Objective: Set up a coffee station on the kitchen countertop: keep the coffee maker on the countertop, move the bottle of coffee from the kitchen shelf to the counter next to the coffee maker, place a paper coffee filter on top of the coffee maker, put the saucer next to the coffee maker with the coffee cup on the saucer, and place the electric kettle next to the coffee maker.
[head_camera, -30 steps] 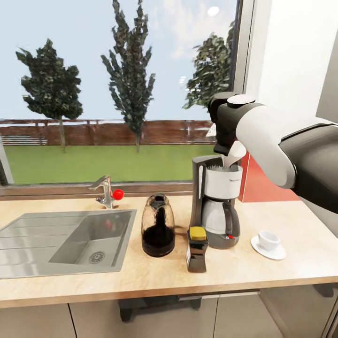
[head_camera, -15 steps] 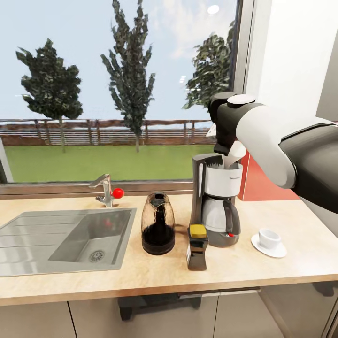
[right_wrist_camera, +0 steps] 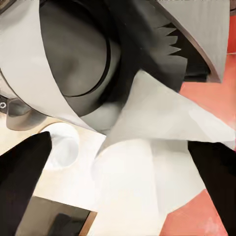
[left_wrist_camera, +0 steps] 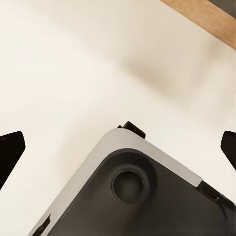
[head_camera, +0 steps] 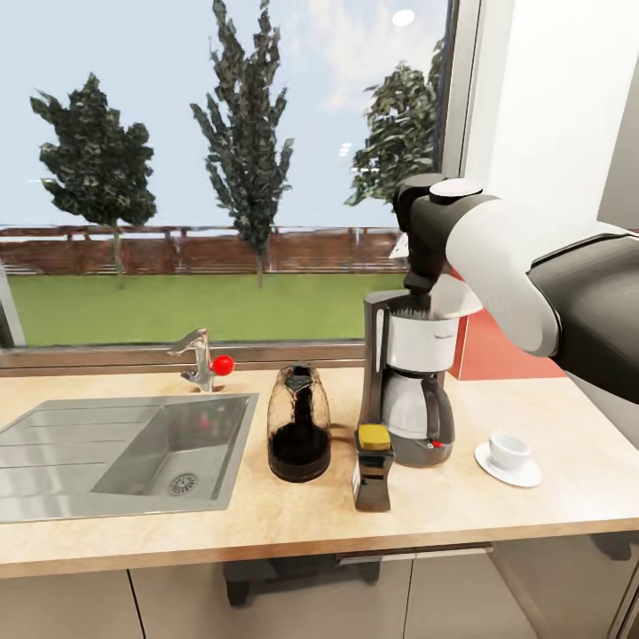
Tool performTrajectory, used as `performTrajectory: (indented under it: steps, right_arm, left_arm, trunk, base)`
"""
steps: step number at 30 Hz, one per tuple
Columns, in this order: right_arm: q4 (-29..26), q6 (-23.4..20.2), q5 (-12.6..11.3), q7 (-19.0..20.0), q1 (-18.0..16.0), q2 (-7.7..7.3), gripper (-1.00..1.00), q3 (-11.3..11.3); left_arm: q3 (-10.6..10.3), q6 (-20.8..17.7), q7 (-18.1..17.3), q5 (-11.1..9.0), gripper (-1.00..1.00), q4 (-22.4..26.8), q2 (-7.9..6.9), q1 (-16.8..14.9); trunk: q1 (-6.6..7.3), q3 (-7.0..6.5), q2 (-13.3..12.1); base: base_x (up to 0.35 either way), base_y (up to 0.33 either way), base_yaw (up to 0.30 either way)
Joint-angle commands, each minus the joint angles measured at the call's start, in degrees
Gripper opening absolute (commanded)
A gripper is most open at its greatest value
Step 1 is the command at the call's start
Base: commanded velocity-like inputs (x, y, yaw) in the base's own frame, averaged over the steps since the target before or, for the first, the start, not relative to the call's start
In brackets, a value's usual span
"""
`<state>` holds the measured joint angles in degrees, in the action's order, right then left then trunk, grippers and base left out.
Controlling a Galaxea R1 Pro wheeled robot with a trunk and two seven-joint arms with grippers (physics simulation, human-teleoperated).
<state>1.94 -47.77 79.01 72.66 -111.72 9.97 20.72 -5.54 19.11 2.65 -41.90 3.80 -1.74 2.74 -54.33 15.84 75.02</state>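
The grey coffee maker [head_camera: 408,382] stands on the wooden countertop [head_camera: 266,524]. My right gripper [right_wrist_camera: 119,142] hovers just above its open top, jaws spread wide. The white paper filter [right_wrist_camera: 147,167] lies between the fingers [right_wrist_camera: 22,187], resting on the coffee maker's [right_wrist_camera: 73,54] top edge. In the head view the filter [head_camera: 461,297] pokes out to the right of my right wrist [head_camera: 426,240]. A dark glass kettle [head_camera: 299,424] stands left of the maker. The coffee bottle [head_camera: 373,469] with a yellow lid is in front of it. A white cup [head_camera: 508,451] sits on a saucer [head_camera: 524,479] at its right. My left gripper [left_wrist_camera: 118,147] is open over the robot's base.
A steel sink [head_camera: 124,453] with a tap [head_camera: 200,359] fills the counter's left part. A red panel [head_camera: 497,346] and a white wall stand behind the coffee maker, under my right arm [head_camera: 532,284]. A window runs along the back.
The paper filter hung tilted under my right gripper; it now spreads out flatter and further right over the coffee maker's top. The arm has barely moved.
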Motion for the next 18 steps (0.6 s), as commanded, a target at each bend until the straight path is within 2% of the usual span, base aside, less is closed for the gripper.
performTrajectory:
  steps: [1,18]
  right_arm:
    - [0.1,-0.4,0.0,0.2,-0.1,0.03,1.00,0.1]
    - [0.1,-0.6,-0.1,0.1,-0.1,0.03,1.00,0.1]
  left_arm:
    - [-0.5,0.1,0.3,-0.3,1.00,0.2,-0.01,0.0]
    - [-0.4,0.1,0.3,-0.3,1.00,-0.4,-0.01,0.0]
  trunk:
    - [0.00,0.06,0.0]
    - [0.00,0.06,0.0]
  base:
    - [0.000,0.000,0.000]
    - [0.000,0.000,0.000]
